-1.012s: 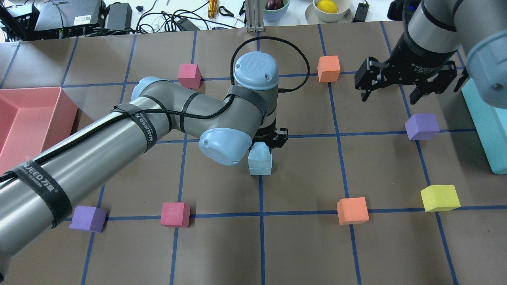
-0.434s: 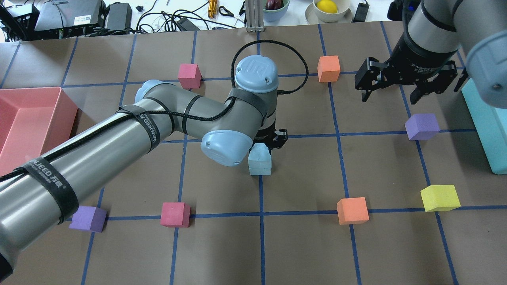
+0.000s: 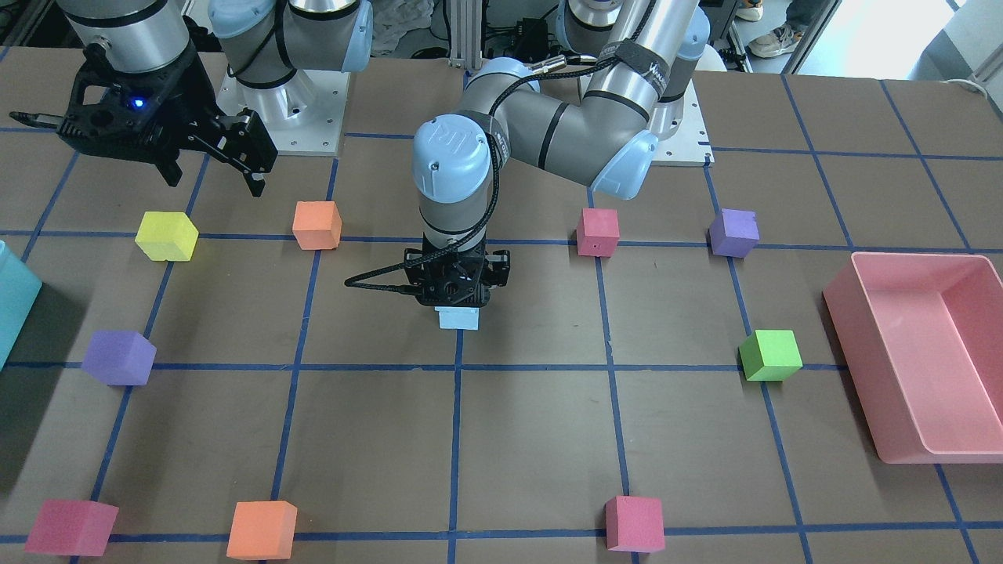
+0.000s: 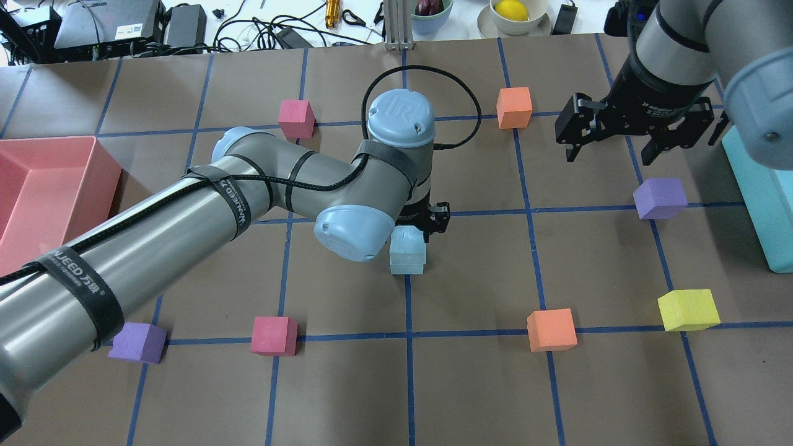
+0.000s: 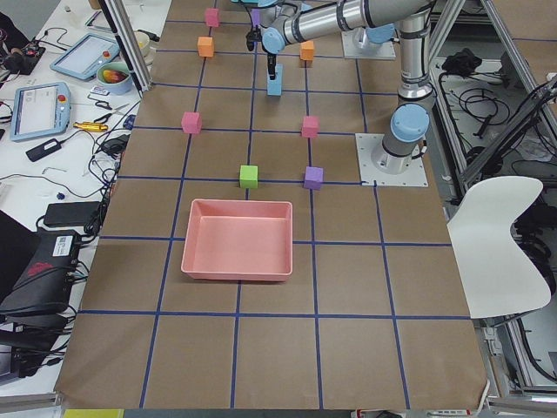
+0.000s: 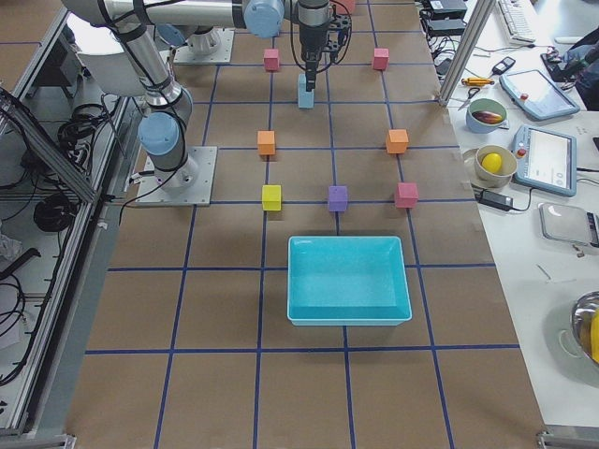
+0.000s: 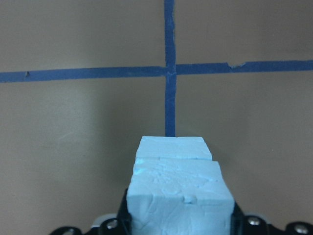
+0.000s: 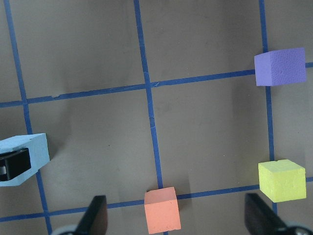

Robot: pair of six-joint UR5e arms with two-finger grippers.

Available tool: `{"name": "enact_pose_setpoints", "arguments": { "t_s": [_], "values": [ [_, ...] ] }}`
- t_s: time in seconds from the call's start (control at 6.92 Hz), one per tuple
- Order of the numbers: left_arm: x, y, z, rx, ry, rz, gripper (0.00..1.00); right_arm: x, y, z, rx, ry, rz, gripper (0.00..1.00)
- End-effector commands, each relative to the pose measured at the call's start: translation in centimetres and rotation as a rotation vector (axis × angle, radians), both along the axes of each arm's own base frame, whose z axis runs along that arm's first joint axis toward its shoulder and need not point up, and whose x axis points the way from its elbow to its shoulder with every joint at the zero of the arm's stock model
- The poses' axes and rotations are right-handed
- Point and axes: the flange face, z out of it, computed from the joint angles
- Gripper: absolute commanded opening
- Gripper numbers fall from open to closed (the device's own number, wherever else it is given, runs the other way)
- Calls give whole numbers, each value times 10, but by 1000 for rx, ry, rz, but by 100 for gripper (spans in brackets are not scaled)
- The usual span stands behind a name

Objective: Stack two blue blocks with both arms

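Left jaws open around the upper blue block (image 7: pixel 178 200), stacked on the lower blue block (image 7: pixel 171 146); right jaws gape wide, empty.

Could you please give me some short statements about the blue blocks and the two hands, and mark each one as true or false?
1. The upper blue block is directly above the lower blue block. True.
2. The right hand holds an orange cube. False: its jaws are apart, with nothing between them.
3. The left hand is opening around the upper blue block. True.
4. The green cube lies inside the pink bin. False: it lies on the table, beside the bin.
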Motion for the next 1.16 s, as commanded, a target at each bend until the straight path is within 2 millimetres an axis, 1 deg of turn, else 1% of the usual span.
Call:
{"name": "enact_pose_setpoints", "arguments": {
  "t_s": [0.0,0.14,0.29,0.43,0.58,0.72,0.87,1.01],
  "values": [
    [0,-2,14,-21,12,1,100,-1,0,-2,6,0,-3,100],
    [6,-2,28,-35,14,-1,100,-1,1,-1,3,2,-1,100],
    [23,-5,50,-53,22,19,100,-1,2,1,0,0,-1,100],
    [50,-13,70,-50,23,43,100,0,2,2,-4,0,-1,100],
    [81,-16,95,-36,17,-11,100,0,2,2,-4,0,0,100],
    [123,-22,133,-27,16,-63,100,0,2,7,-13,-1,0,100],
    [178,-29,178,-18,-3,-90,100,0,1,7,-14,-2,0,100],
    [225,-30,214,-16,-1,-78,100,0,2,8,-16,-4,1,100]
  ]
}}
